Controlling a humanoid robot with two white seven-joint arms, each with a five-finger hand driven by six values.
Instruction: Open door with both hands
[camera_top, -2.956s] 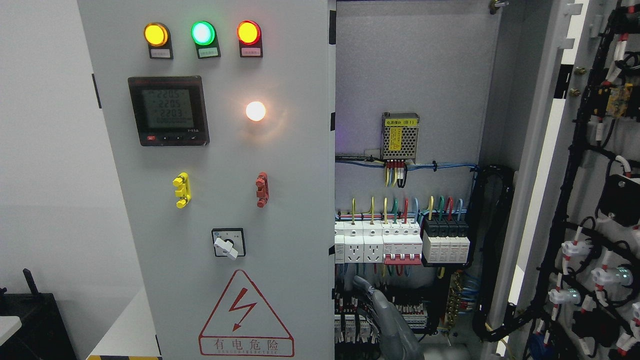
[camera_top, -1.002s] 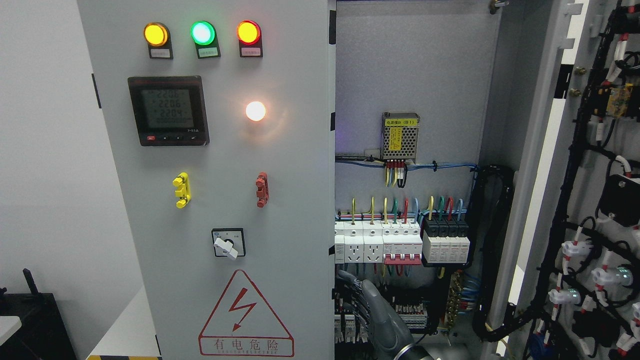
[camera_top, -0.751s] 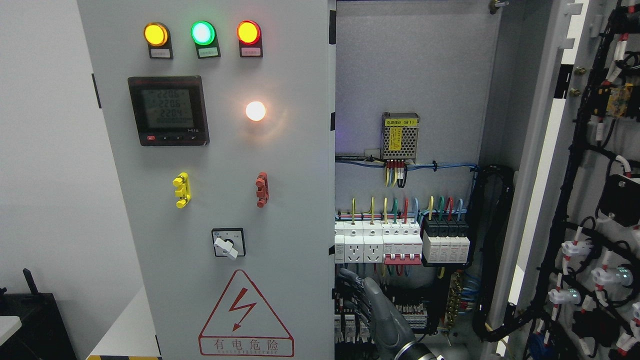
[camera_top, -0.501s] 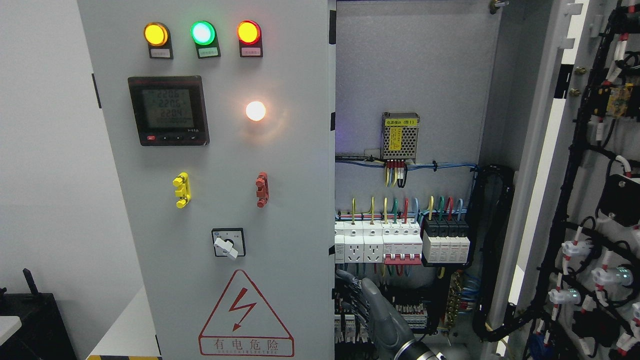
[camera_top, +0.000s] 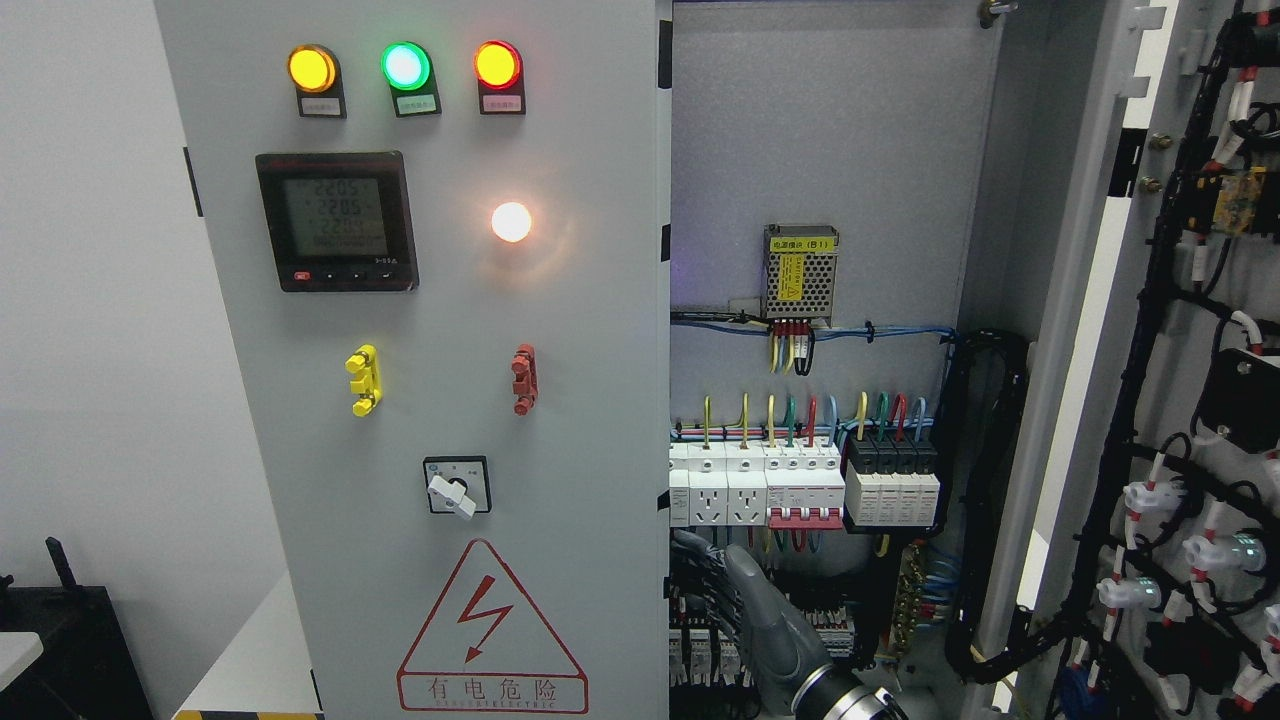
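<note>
The cabinet's left door (camera_top: 560, 330) is a grey panel with three lamps, a meter, a rotary switch and a red warning triangle, and it stands closed. The right door (camera_top: 1180, 400) is swung wide open at the right, its inner side covered in black wiring. My right hand (camera_top: 692, 578), grey with a metal wrist, rises from the bottom edge right of the middle. Its fingers (camera_top: 700, 590) curl leftward onto the free right edge of the left door, low down beside the breakers. The fingertips are partly lost among dark wires. No left arm shows.
Inside the cabinet are a row of white breakers and sockets (camera_top: 800, 490), a small mesh power supply (camera_top: 800, 272) and cable bundles (camera_top: 985, 500). A white table (camera_top: 255, 660) and a black object (camera_top: 60, 640) sit at the lower left.
My right hand has shifted left from the cabinet's lower middle to the left door's edge, and its metal wrist has come into view. The doors have not moved.
</note>
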